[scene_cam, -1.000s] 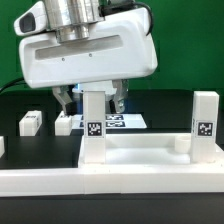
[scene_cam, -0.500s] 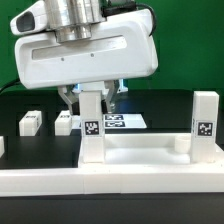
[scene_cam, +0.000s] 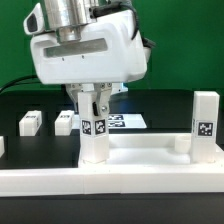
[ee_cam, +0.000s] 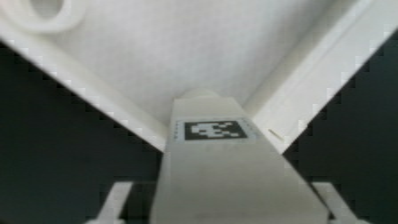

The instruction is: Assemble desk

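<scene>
Filling the upper half of the exterior view, the gripper point(scene_cam: 95, 115) hangs over the desk, its broad white body hiding whatever lies behind it; the arm above is cut off by the picture's edge. The fingers point(scene_cam: 80, 108) reach down on both sides of the centre leg point(scene_cam: 94, 145). In the wrist view each finger point(ee_cam: 119, 200) shows only as a pale strip with a thin dark line between it and the leg point(ee_cam: 222, 175), so I cannot tell whether the pads press on the leg or merely flank it.

The desk panel point(scene_cam: 140, 162) lies flat across the foreground, rim up, its front edge in view with black table below. In the wrist view its inner face point(ee_cam: 196, 50) fills the background, blurred, with one round corner socket point(ee_cam: 45, 15) half out of frame.

The centre leg stands upright at the panel's corner on the exterior view's left, its top between the fingers, its tag point(scene_cam: 97, 126) facing the camera. The right-hand leg point(scene_cam: 205, 125) stands upright at the corner on the exterior view's right, also tagged.

Behind, the marker board point(scene_cam: 130, 120) lies on the black table point(scene_cam: 20, 100), largely covered by gripper and leg.

The first loose leg point(scene_cam: 30, 122) and the second loose leg point(scene_cam: 65, 121) lie near each other on the table, on the exterior view's left.
</scene>
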